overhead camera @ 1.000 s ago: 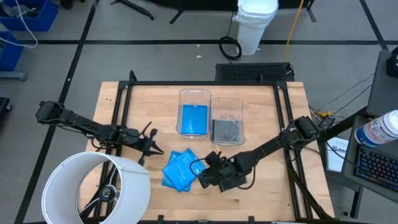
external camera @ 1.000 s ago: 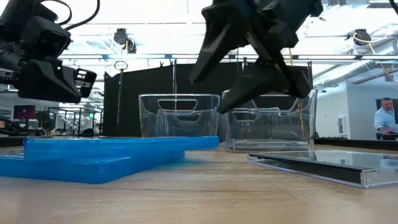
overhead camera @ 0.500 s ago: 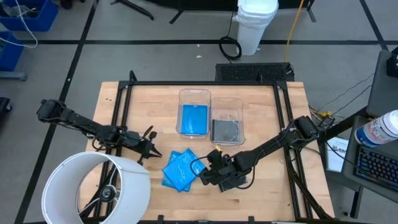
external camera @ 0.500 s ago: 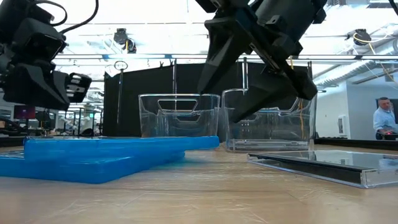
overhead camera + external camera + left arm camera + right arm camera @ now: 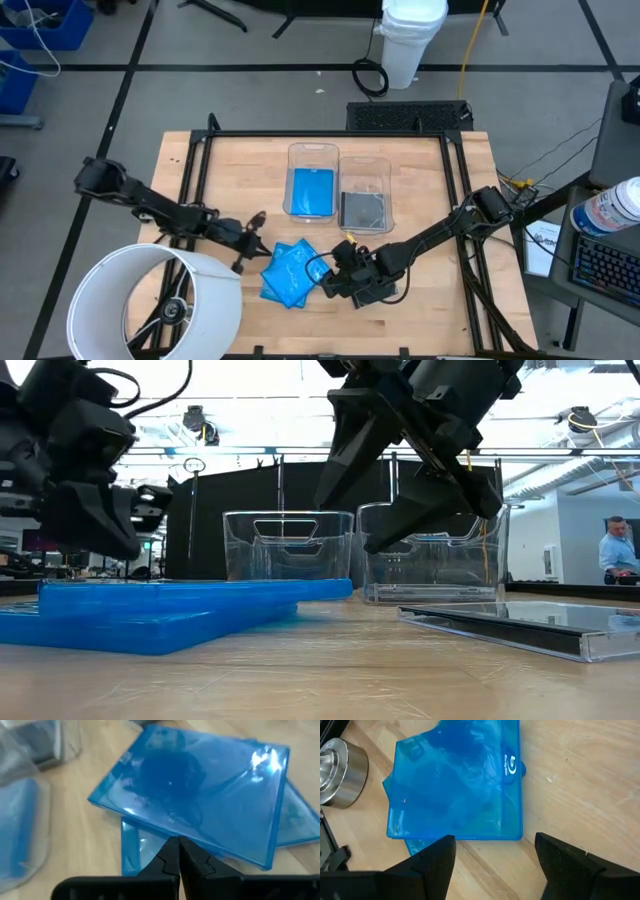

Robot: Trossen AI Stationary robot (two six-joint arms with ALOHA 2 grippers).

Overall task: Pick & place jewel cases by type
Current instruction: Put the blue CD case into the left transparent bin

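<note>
Two or three bright blue jewel cases [image 5: 288, 273] lie overlapping flat on the table near its near edge, also seen in the low view [image 5: 150, 610]. A dark smoky case [image 5: 520, 626] lies flat to their right. One blue case [image 5: 312, 190] sits in the left clear bin and one dark case [image 5: 364, 209] in the right bin. My left gripper [image 5: 256, 224] is shut and hovers just left of the blue pile, above its edge [image 5: 176, 851]. My right gripper [image 5: 335, 272] is open and hangs above the table at the pile's right side [image 5: 495, 845].
Two clear bins [image 5: 338, 160] stand side by side at the table's middle, toward the far edge. A large white cylinder [image 5: 150, 305] covers the near left corner in the high view. A black frame [image 5: 200, 150] runs round the table. Bare wood lies right of the bins.
My left gripper has moved toward the table's right and a little toward the near edge, closing in on the blue pile, and has shut. The cases have not moved.
</note>
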